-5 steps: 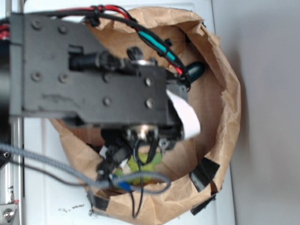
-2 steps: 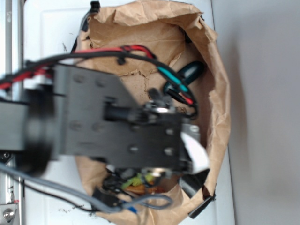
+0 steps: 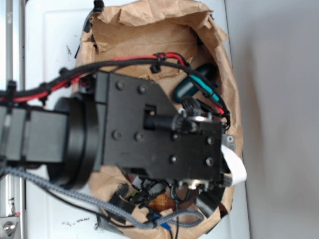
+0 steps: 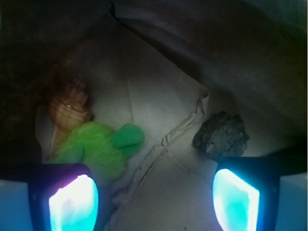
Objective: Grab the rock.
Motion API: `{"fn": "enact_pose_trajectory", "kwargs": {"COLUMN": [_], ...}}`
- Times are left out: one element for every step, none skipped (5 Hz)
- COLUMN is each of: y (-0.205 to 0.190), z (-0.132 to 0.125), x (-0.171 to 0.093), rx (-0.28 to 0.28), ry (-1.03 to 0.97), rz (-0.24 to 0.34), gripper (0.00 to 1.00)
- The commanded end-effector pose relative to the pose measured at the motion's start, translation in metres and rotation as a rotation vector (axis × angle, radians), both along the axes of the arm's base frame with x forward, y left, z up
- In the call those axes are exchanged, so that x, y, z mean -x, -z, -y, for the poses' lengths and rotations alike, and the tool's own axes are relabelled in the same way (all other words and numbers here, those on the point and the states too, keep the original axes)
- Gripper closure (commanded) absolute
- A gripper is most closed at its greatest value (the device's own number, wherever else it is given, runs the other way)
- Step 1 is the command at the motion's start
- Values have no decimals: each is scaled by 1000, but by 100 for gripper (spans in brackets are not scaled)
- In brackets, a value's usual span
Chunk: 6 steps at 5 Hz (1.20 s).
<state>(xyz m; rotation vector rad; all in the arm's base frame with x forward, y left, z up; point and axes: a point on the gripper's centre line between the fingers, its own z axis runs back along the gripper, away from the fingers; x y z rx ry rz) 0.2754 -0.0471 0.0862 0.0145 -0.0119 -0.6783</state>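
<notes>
In the exterior view, the black robot arm (image 3: 149,132) with its bundle of red, black and teal cables (image 3: 129,62) reaches from the left over a crumpled brown paper bag (image 3: 164,30) that lies open on the white counter (image 3: 50,40). The arm covers most of the inside of the bag, so the tool itself is hidden under the wrist here and the rock cannot be seen. Next to the upper right edge of the wrist, a smooth dark green oblong object (image 3: 192,84) lies inside the bag, partly crossed by the cables. A grey braided cable (image 3: 75,196) runs along the lower part, and a white paper tag (image 3: 234,167) sticks out at the right side of the wrist. In the wrist view, the camera looks down into the bag onto its creased paper floor. The tool (image 4: 154,192) is released: its two fingers (image 4: 236,195), which glow in pale blue, stand wide apart at the bottom corners with nothing between them. The small rough brown-grey rock (image 4: 221,135) lies on the bag floor just above the right finger, very near to its tip; I cannot tell if they touch. On the left side a fluffy bright green plush toy (image 4: 103,144) lies above the left finger, and a ribbed tan seashell (image 4: 67,108) rests against the upper left side of it.
</notes>
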Motion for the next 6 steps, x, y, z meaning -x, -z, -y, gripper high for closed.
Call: {"fn": "enact_pose_trajectory", "kwargs": {"y": [-15,-33,-48,-52,-27,-6], "z": [8,-23,-44,-55,-49,-41], "x": [-8,-7,-8,-7,-18,-40], "rx": [11,75,146,161,103,47], "ry": [4,-79,-59,-58,-41,-28], "rz": [49,113,132,145,131,123], "gripper": [0,0,0,0,0,0]}}
